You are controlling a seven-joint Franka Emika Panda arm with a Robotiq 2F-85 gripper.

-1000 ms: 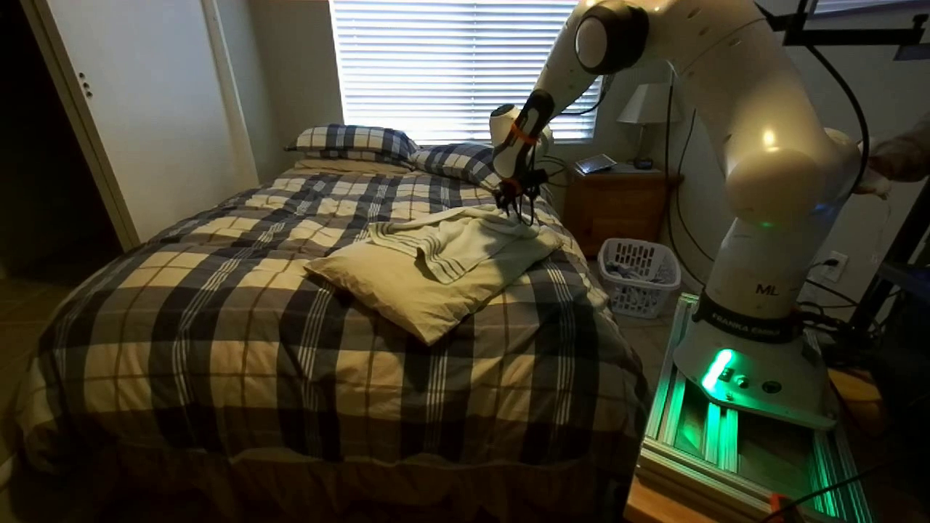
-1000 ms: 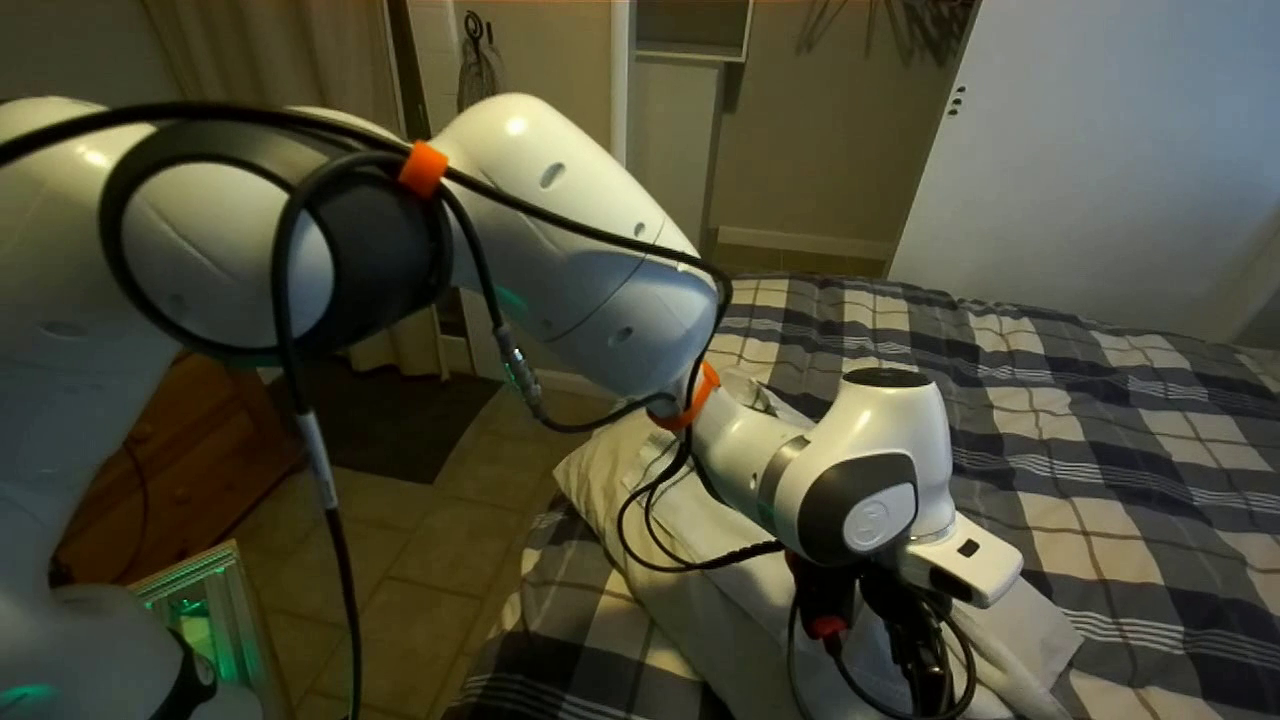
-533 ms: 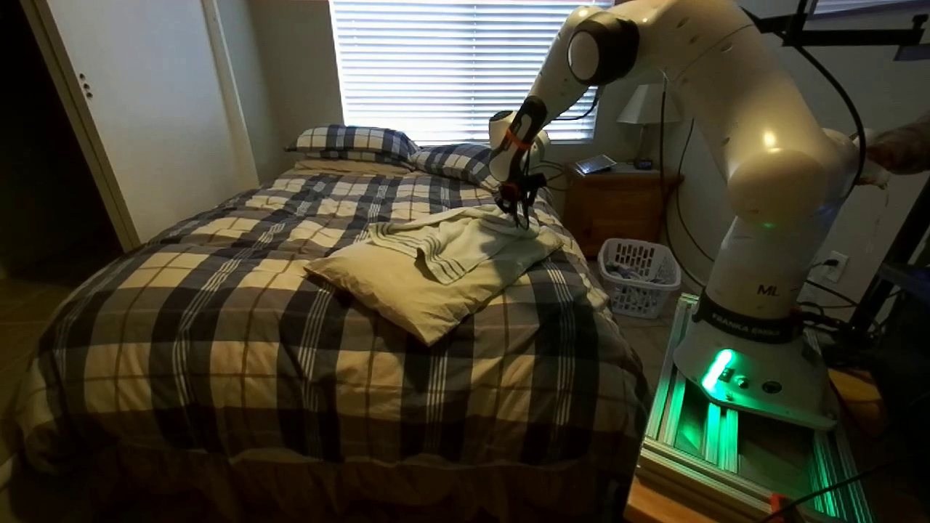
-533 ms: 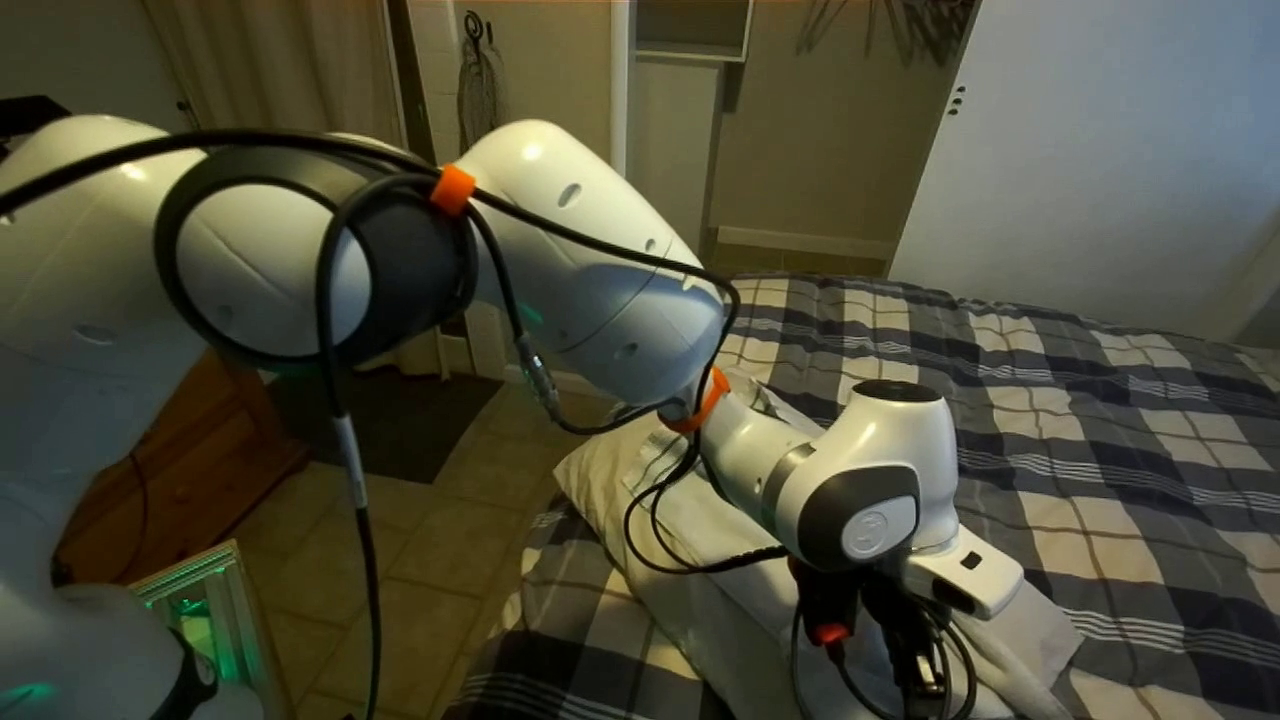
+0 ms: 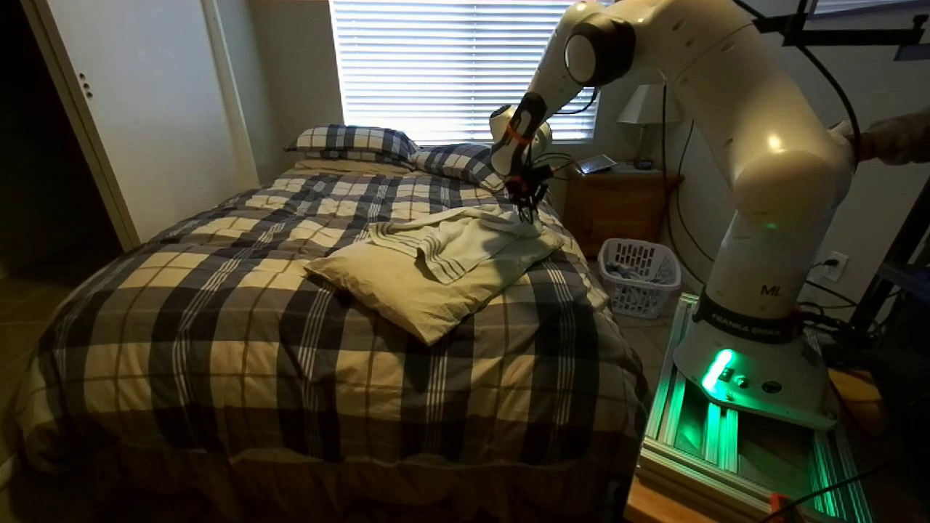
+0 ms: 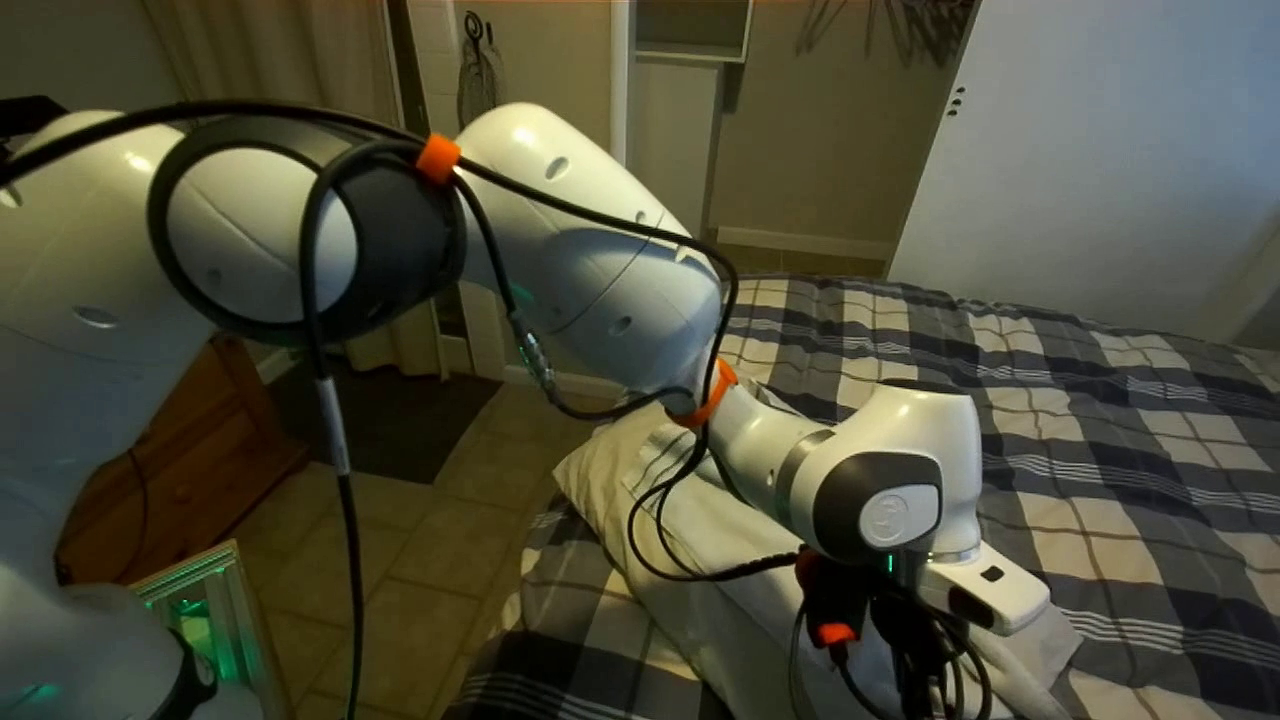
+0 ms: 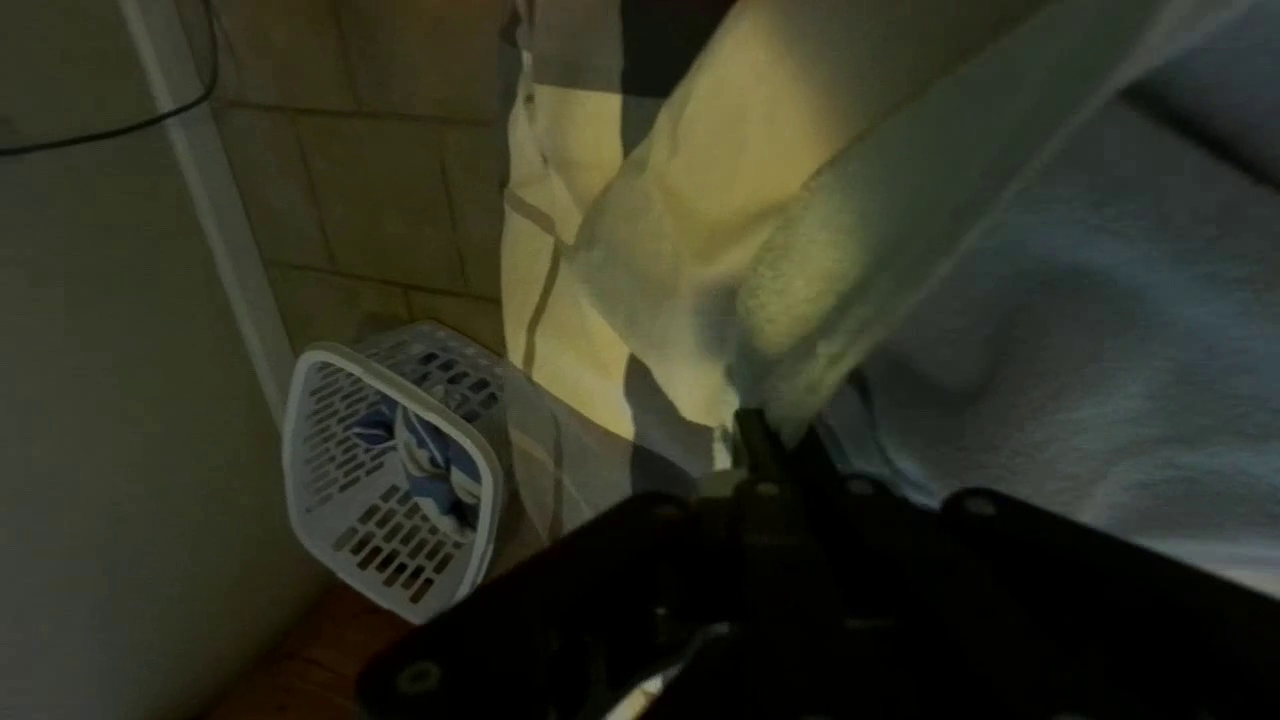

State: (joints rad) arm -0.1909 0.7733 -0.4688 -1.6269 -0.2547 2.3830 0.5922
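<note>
A pale towel with dark stripes [image 5: 465,240] lies rumpled on a cream pillow [image 5: 385,283] on the bed; both exterior views show it. At the towel's edge nearest the nightstand, my gripper [image 5: 529,216] points downward. In the wrist view, the gripper [image 7: 780,440] is shut with a pinched fold of the towel [image 7: 850,290] between its fingertips, and the fold rises taut from them. The pillow's cream cloth [image 7: 690,200] shows beside the fold. In an exterior view the dark fingers run off the bottom edge, so their tips are hidden there.
A white laundry basket [image 5: 639,299] with some cloth inside stands on the floor beside the bed. Behind it is a wooden nightstand [image 5: 617,211] with a lamp [image 5: 647,105]. Plaid pillows [image 5: 356,142] lie at the bed's head. A person's hand [image 5: 897,138] shows behind the arm.
The gripper dipped to the towel, and its fingers have come together on a fold. It has since shifted slightly toward the nightstand side and tilted. The rest of the towel stays in place.
</note>
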